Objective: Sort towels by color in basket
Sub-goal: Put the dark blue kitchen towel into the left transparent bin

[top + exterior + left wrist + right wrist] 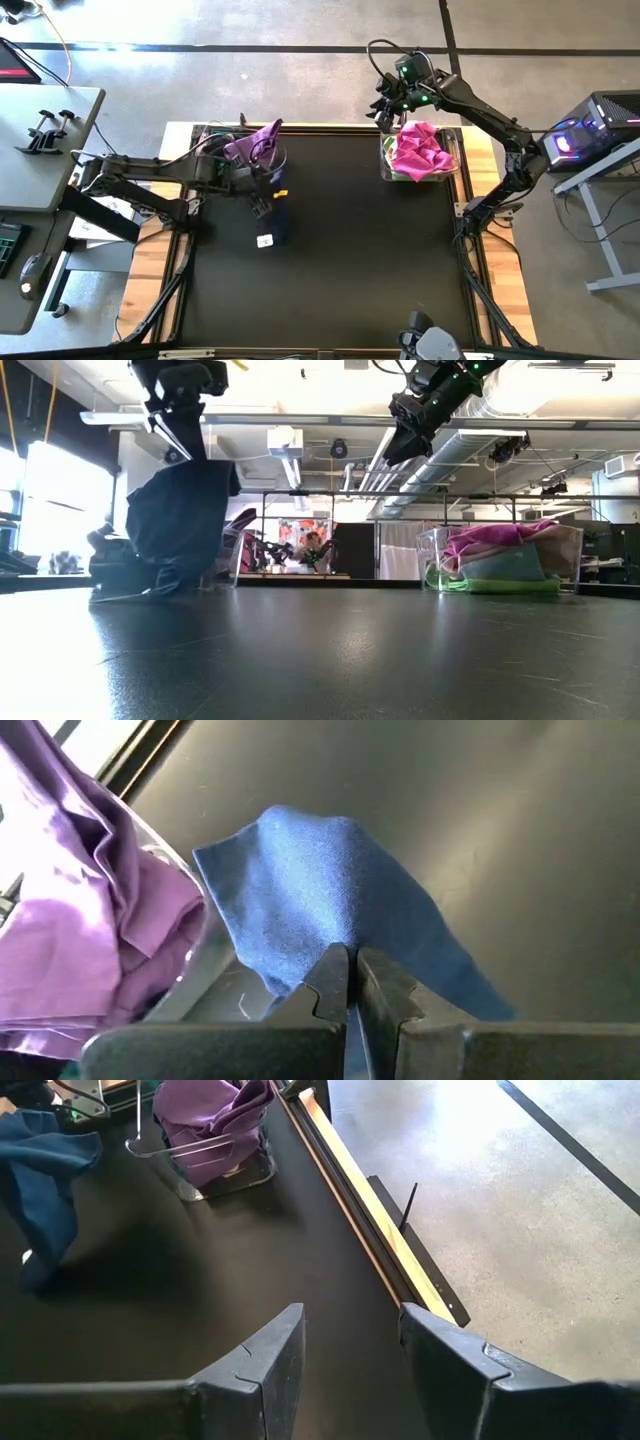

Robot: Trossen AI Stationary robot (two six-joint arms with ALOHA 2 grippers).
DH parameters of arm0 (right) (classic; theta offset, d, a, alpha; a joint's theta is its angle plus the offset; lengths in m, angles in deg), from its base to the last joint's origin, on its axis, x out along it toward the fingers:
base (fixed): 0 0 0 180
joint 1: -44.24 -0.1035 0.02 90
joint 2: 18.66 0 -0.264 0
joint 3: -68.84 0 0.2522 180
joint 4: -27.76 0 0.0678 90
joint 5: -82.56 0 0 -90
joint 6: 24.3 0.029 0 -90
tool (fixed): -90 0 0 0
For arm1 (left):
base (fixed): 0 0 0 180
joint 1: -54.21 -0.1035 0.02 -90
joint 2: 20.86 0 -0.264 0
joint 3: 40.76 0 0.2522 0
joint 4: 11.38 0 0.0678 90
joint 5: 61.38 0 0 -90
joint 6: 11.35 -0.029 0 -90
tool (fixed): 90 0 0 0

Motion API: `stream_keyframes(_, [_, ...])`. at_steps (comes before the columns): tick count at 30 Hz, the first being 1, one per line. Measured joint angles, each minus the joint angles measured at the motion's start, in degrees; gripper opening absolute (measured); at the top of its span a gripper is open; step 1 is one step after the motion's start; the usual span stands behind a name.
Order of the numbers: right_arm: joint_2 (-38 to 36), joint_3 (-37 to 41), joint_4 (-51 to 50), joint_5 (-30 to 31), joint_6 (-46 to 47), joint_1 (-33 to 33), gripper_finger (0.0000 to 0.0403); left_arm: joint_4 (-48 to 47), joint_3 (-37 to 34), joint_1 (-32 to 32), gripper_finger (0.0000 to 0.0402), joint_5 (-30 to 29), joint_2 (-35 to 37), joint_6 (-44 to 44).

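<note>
**Navy towel lifted, one step from its bin**

The navy towel [330, 890] hangs pinched in the left hand [348, 982], whose fingers are closed tight on a fold of it. Its lower end trails down to the black desk [350, 260], white tag [265, 241] showing, just beside the left clear bin [215, 1165]. That bin already holds a purple towel [258, 139] heaped above its rim.

Across the desk, the right clear bin [450, 150] is filled with magenta towels [420, 150] on top, with mint and lime cloth visible below them in the low view. The right hand [345, 1355] hovers above and just behind that bin, fingers parted and holding nothing.

No other loose towels show on the desk, so the sort looks close to finished: the navy towel appears to be the last piece still out, and it remains to be carried over a bin and released.
</note>
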Motion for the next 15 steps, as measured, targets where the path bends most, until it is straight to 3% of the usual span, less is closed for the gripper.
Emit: stream_keyframes(15, [0.0,0.0,0.02,0.0,-0.11,0.0,0.0162,4.6,0.02,-1.66,0.0,0.04,-0.11,-2.59])
